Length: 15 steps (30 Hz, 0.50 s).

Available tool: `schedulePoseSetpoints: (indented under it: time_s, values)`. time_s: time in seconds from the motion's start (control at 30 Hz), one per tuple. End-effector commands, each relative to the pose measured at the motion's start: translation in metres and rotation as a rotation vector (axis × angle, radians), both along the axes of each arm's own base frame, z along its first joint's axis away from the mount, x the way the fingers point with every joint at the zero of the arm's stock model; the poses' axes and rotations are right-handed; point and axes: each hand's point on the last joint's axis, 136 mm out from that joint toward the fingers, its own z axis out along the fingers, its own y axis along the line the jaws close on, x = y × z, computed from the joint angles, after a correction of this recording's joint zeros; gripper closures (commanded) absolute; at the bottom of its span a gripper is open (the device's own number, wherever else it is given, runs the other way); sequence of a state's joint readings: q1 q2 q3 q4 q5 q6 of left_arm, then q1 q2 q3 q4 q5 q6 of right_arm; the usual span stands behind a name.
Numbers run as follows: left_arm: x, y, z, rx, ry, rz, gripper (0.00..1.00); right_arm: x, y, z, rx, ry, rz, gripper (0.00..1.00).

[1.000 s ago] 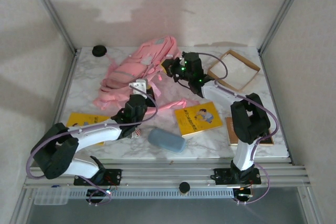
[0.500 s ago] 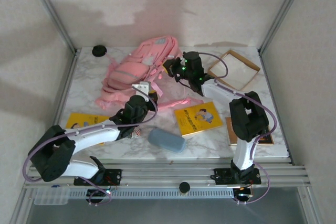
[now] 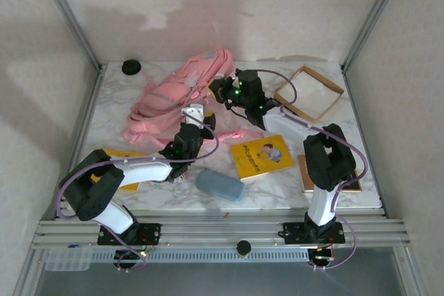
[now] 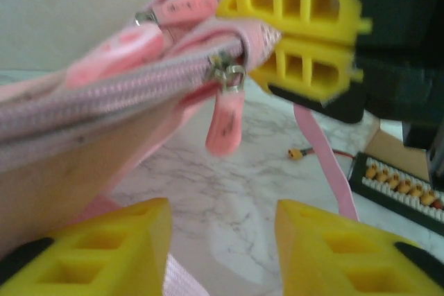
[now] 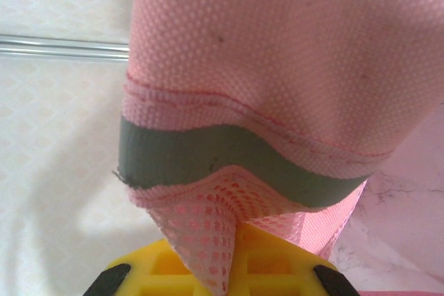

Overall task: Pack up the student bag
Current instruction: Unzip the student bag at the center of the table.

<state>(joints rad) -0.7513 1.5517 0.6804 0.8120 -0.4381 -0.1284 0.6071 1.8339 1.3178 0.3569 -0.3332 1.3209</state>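
The left gripper (image 4: 222, 216) has its fingers spread with nothing between them. It points at the zip pull (image 4: 225, 119) hanging from the bag (image 4: 104, 102) and sits just short of it. The left arm (image 3: 139, 170) folds low at the near left, its forearm running diagonally toward the table's (image 3: 114, 102) middle. The right gripper (image 3: 214, 91) is pinched tight on the bag's edge beside the zip end, holding that corner off the marble. The right arm (image 3: 326, 161) rises from its base, then stretches far forward and leftward. The bag lies at the back, centre-left.
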Motion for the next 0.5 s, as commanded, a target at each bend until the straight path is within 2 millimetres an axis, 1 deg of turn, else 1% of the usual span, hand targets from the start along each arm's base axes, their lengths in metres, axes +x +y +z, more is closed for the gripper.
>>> schedulePoseSetpoints:
  time_s: [0.0, 0.07, 0.2, 0.3, 0.4, 0.47]
  values:
    - [0.012, 0.007, 0.03, -0.023, -0.1, 0.091, 0.51, -0.016, 0.002, 0.069, 0.116, -0.154, 0.017, 1.0]
    - [0.019, 0.009, 0.029, -0.023, -0.095, 0.103, 0.53, -0.018, 0.003, 0.069, 0.118, -0.155, 0.019, 1.0]
    - [0.025, 0.011, 0.027, -0.024, -0.095, 0.115, 0.53, -0.02, 0.007, 0.073, 0.128, -0.159, 0.03, 1.0]
    - [0.03, 0.011, 0.027, -0.02, -0.098, 0.131, 0.58, -0.021, 0.008, 0.074, 0.13, -0.163, 0.034, 1.0]
    - [0.035, 0.01, 0.032, -0.037, -0.108, 0.13, 0.62, -0.022, 0.008, 0.073, 0.129, -0.157, 0.033, 1.0]
    - [0.039, 0.008, 0.032, -0.035, -0.108, 0.133, 0.67, -0.023, 0.009, 0.072, 0.138, -0.153, 0.034, 1.0]
